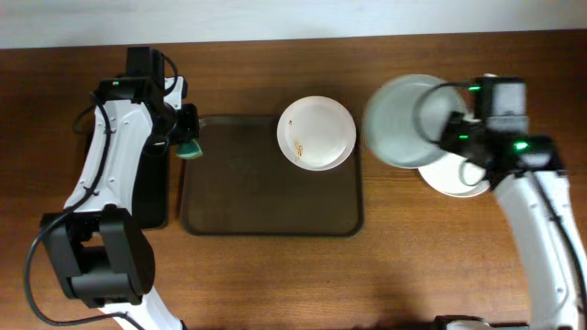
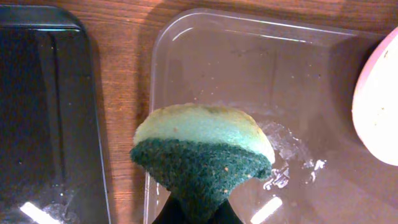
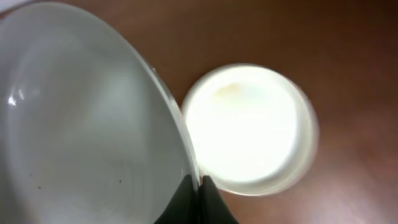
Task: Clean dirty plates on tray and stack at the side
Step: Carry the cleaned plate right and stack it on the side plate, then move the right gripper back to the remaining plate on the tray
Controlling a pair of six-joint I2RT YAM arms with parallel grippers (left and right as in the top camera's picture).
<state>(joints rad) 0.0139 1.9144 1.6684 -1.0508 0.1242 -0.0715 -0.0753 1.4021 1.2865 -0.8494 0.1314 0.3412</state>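
Tray: You had the brown tray (image 1: 266, 215) in the middle of the table (image 1: 413, 266), its long side running left to right.
Smeared plate: The smeared plate (image 1: 316, 131) lay on the tray's far right corner. Its rim reached over the tray's far edge, and small brown-orange marks sat left of its centre (the left wrist view caught only its edge (image 2: 379, 99)).
Left gripper: Your left gripper (image 1: 186, 136) was clamped on the sponge (image 1: 191, 148) at the tray's far left corner.
Sponge: In the left wrist view the sponge (image 2: 202, 149) was pinched into a wedge, dark green side toward the camera and pale side behind. It hung over the tray's left rim (image 2: 155, 93). You could not tell whether it touched the tray.
Right gripper: Your right gripper (image 3: 198, 186) was closed on the rim of the held plate (image 3: 81, 112), off the tray's right side.
Held plate: The held plate (image 1: 399, 122) was pale bluish, tilted and raised off the table, just right of the tray's far right corner.
Third plate: The third plate (image 3: 249, 127) lay flat on the table right of the tray. In the overhead view it was partly covered by the held plate and your right arm. It was too bright to judge for smears.
Black tray: The narrow black tray (image 2: 43, 93) lay just left of the tray, under your left arm.
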